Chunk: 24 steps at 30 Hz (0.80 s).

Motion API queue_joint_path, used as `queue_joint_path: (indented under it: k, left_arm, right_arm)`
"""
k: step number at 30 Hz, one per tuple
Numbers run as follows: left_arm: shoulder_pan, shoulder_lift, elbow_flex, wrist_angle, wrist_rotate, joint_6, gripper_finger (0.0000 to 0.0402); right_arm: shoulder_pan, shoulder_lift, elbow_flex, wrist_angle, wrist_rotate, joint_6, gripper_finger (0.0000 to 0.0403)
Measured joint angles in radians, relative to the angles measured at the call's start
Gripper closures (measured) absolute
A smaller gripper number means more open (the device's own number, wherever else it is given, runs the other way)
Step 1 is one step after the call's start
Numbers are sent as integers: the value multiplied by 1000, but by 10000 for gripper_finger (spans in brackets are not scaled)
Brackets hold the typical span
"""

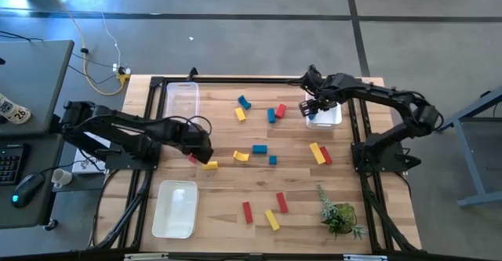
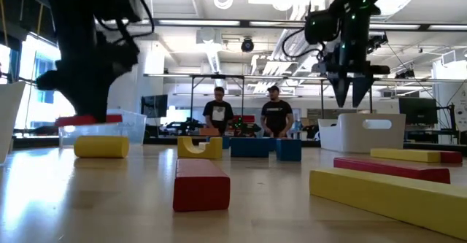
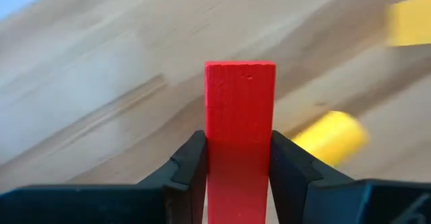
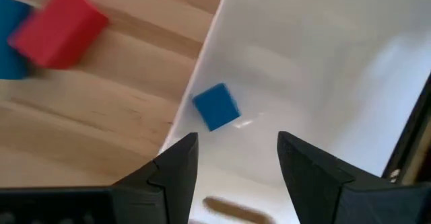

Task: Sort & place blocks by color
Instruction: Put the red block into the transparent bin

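My left gripper (image 1: 196, 150) is over the table's left middle, shut on a red bar (image 3: 240, 116). The bar also shows in the low view (image 2: 89, 119). A yellow round block (image 1: 210, 165) lies on the table just beside it. My right gripper (image 4: 232, 163) hangs open over the small white bin (image 1: 328, 117) at the far right. A blue cube (image 4: 215, 106) lies on that bin's floor. Red, yellow and blue blocks lie scattered on the wood, such as a blue one (image 1: 259, 148) and a red one (image 1: 281, 202). My left gripper pinches the red bar between its two fingers (image 3: 188, 170), one on each long side face (image 3: 240, 177). The bar runs crosswise to the fingers and its ends stick out from between them. It is lifted clear of the table and lies about level in the low view.
A clear bin (image 1: 182, 98) stands at the far left and a white bin (image 1: 176, 208) at the near left. A small green plant (image 1: 339, 214) stands near the right corner. Black frame rails (image 1: 235, 79) edge the table. Two people (image 2: 248, 115) stand in the room beyond.
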Motion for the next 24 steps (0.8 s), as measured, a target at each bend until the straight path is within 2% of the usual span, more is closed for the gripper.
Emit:
queue_joint_path:
  k: [5, 10, 18, 24]
  left_arm:
    - [35, -79, 49, -2, -96, 102, 307]
    - [105, -151, 92, -2, -156, 233, 307]
    - [274, -222, 132, -6, -174, 476, 307]
    - [422, -226, 134, -55, -199, 637, 307]
  right_arm:
    - [23, -88, 0, 39, -61, 55, 212]
    - [83, -153, 0, 170, -121, 115, 212]
    - [216, -172, 0, 456, -165, 133, 212]
    - [306, -172, 0, 589, -164, 174, 212]
